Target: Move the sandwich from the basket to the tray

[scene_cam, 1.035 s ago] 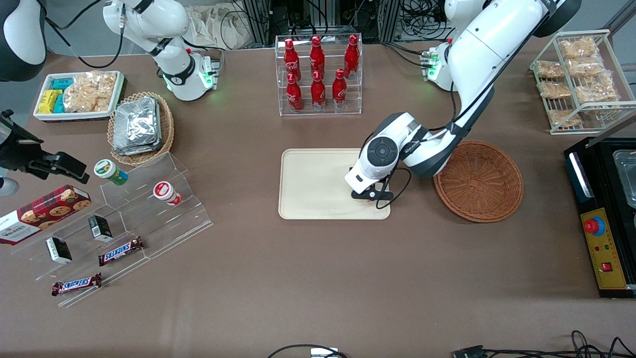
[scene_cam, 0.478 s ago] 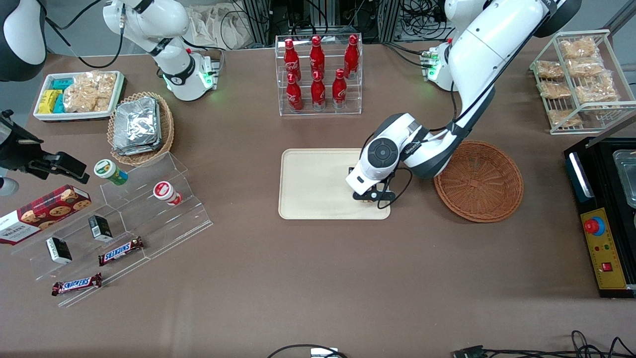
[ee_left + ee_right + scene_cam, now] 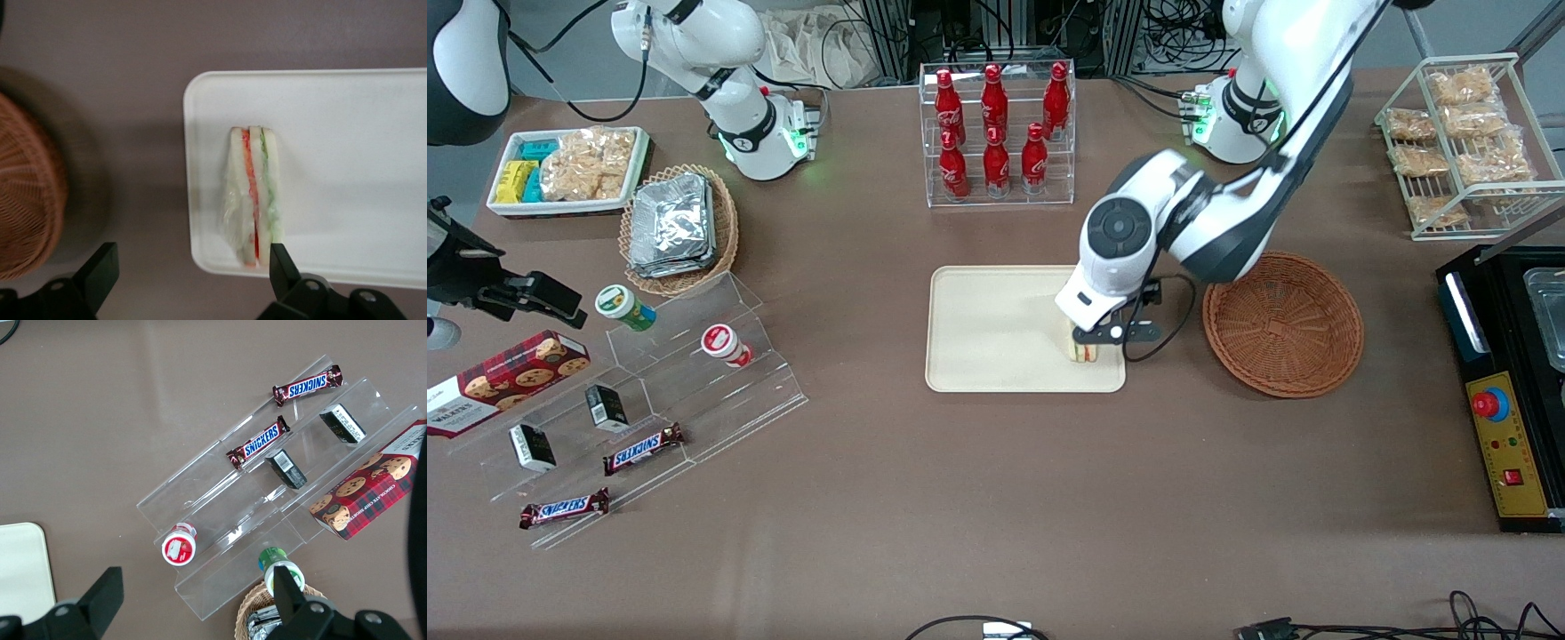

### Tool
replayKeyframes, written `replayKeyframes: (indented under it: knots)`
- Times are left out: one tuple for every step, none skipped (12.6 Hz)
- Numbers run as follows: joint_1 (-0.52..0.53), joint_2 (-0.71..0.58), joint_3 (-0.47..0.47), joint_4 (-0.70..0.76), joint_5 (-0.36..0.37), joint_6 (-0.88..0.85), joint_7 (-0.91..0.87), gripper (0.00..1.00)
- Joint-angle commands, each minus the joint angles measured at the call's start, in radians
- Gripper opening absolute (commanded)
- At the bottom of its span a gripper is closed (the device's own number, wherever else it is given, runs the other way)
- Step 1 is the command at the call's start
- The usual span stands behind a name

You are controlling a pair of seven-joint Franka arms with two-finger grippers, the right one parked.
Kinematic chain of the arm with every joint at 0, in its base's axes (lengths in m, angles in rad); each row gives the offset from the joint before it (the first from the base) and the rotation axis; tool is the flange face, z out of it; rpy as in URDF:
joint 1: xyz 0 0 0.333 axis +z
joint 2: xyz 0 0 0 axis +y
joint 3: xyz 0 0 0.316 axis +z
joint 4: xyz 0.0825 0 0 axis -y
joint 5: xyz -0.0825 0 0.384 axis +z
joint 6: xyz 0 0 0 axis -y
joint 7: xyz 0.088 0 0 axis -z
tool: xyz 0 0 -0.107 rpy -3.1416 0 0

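Sandwich (image 3: pixel 252 197): white bread, orange-red and green filling stripes. Tray (image 3: pixel 978 356): plain cream-beige. Basket (image 3: pixel 1283 324): brown woven wicker. Tabletop (image 3: pixel 996 498): uniform brown. End effector (image 3: pixel 1096 342): black fingers.

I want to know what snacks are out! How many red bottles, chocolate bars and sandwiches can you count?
Red bottles: 6
Snickers bars: 2
Sandwich: 1, on the tray, with the open gripper above it
Total: 9
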State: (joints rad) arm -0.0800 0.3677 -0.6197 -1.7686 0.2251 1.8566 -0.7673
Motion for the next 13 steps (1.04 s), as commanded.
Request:
replayKeyframes:
  knots:
    - [0.022, -0.071, 0.003, 0.151, -0.11, -0.22, 0.106, 1.0]
    - [0.069, -0.091, 0.0, 0.203, -0.136, -0.29, 0.155, 1.0]
    - [0.124, -0.113, -0.003, 0.245, -0.17, -0.348, 0.211, 1.0]
    - [0.165, -0.153, 0.0, 0.271, -0.206, -0.379, 0.255, 1.0]
    - [0.21, -0.2, 0.0, 0.275, -0.21, -0.385, 0.269, 1.0]
    - [0.242, -0.243, 0.003, 0.27, -0.208, -0.395, 0.275, 1.0]
    - [0.274, -0.281, 0.005, 0.265, -0.202, -0.424, 0.275, 1.0]
    - [0.304, -0.312, 0.005, 0.264, -0.196, -0.447, 0.275, 1.0]
    - [0.339, -0.334, 0.005, 0.258, -0.196, -0.453, 0.275, 1.0]
    - [0.385, -0.349, 0.005, 0.247, -0.196, -0.459, 0.295, 1.0]
    - [0.422, -0.363, 0.005, 0.236, -0.194, -0.459, 0.357, 1.0]
    - [0.466, -0.378, 0.005, 0.223, -0.194, -0.459, 0.438, 1.0]
    - [0.479, -0.383, 0.012, 0.212, -0.196, -0.458, 0.483, 1.0]
